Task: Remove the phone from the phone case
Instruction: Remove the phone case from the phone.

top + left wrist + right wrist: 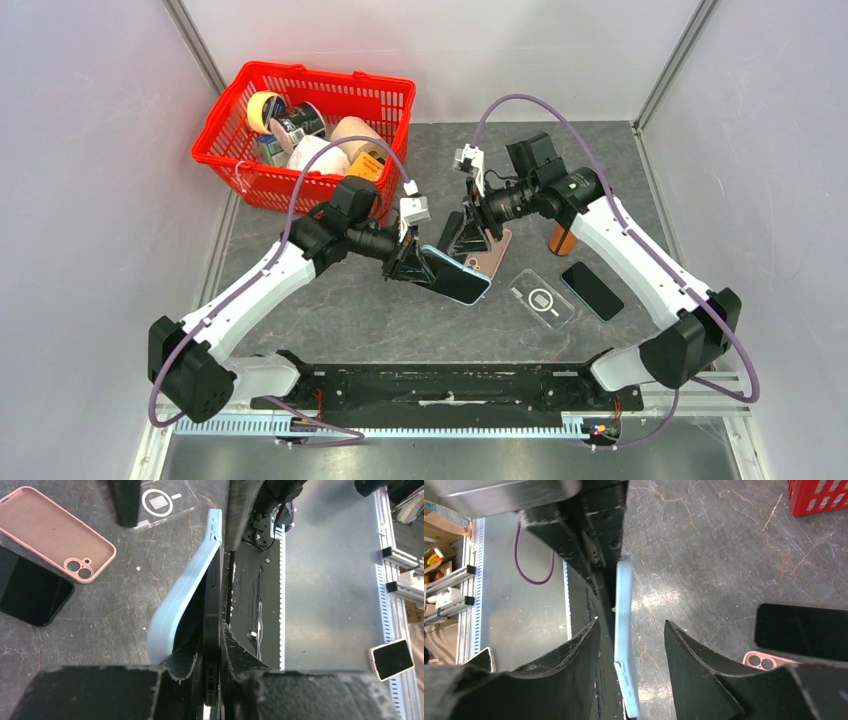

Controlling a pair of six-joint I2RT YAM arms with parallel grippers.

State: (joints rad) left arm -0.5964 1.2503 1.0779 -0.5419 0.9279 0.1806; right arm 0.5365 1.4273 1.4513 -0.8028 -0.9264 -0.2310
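Observation:
My left gripper is shut on the bottom end of a black phone, held on edge above the table. The light blue phone case is peeled off that end and bows away from the phone; one finger sits between case and phone. Its far end still hugs the phone. In the top view the phone case hangs between both arms. My right gripper is open, its fingers straddling the far edge of the blue case with a gap on both sides.
A pink case, a clear case and a second black phone lie on the table under and right of the grippers. An orange object stands by the right arm. A red basket of items sits at the back left.

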